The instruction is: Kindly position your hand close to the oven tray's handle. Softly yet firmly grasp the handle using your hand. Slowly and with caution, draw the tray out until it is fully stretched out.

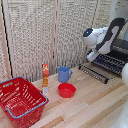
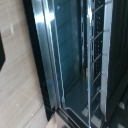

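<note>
Hand [image 1: 91, 56] at the end of the white-and-black arm [image 1: 107, 36], hovering just above the oven tray [image 1: 93, 73]; fingers spread. Tray: a flat dark rack of thin parallel bars, jutting from the black oven [image 1: 116, 60] over the wooden table [image 1: 95, 105], its thin dark handle [image 1: 91, 75] just in front, across a narrow gap. Farther from the oven: blue mug [image 1: 64, 74], red bowl [image 1: 66, 90], bottle [image 1: 45, 76], red basket [image 1: 21, 100].
</note>
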